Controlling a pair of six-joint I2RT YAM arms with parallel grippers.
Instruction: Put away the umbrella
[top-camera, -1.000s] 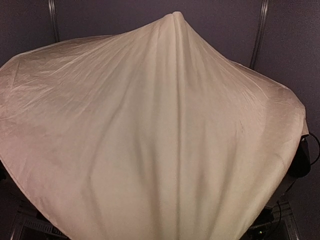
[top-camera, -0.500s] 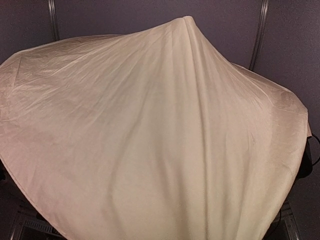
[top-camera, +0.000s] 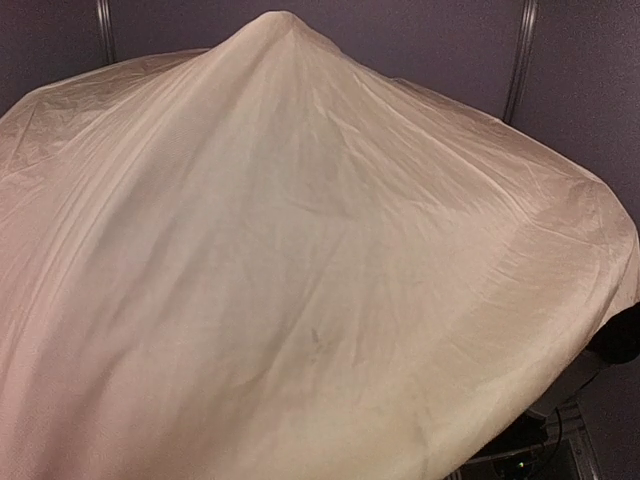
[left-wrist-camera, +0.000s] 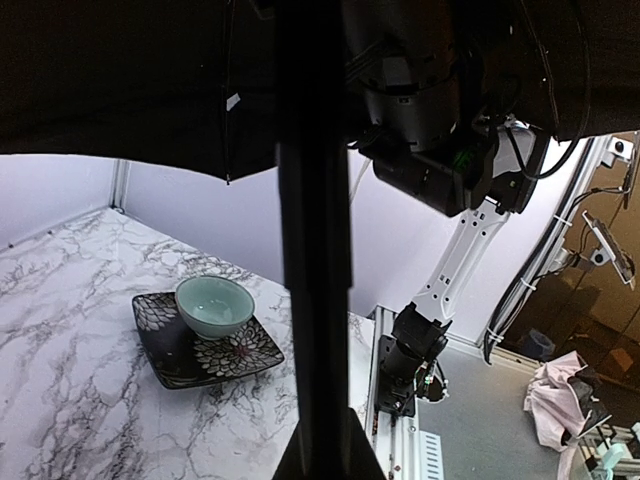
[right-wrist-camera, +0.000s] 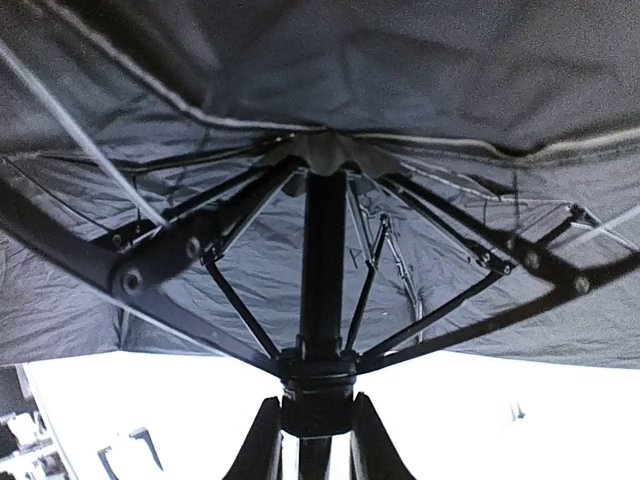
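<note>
open umbrella (top-camera: 300, 250), clasped by right pincer (right-wrist-camera: 315, 442)

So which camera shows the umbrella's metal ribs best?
The right wrist view: the ribs fan out from the shaft right overhead. The top view shows only the cream fabric; the left wrist view, of the umbrella, just shaft and black lining.

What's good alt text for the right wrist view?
Looking up inside the open umbrella: black lining overhead, ribs fanning out from a central black shaft. The right gripper sits at the bottom edge, one finger either side of the shaft.
</note>
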